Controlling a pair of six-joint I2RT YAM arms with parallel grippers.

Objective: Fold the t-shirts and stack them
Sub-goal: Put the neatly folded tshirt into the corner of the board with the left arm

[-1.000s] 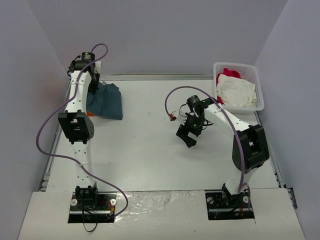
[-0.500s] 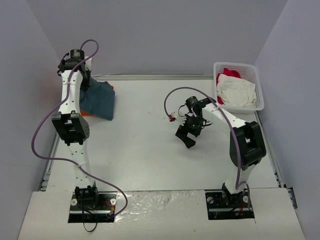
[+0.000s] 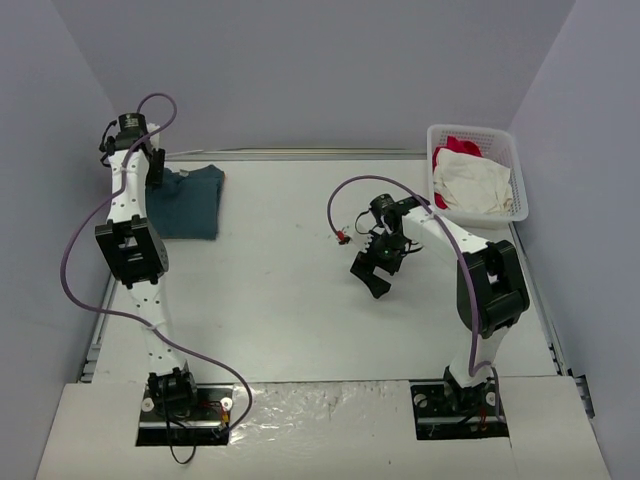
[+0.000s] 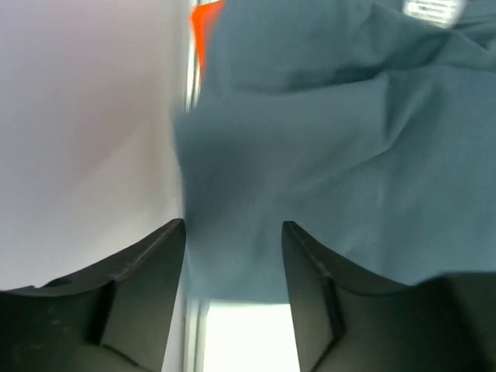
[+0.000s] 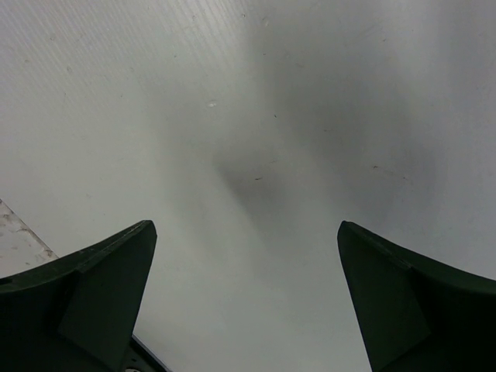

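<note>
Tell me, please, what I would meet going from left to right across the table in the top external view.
The dark slate-blue cloth t-shirt at the far left → the right arm's black two-finger gripper, open, near the middle → the white plastic basket at the far right.

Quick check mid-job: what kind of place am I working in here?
Probably a walled robot test cell in a lab, not a home: plain lilac-grey walls box in a white table, the left arm and right arm are bolted at its near edge, and a white laundry basket holds garments.
</note>
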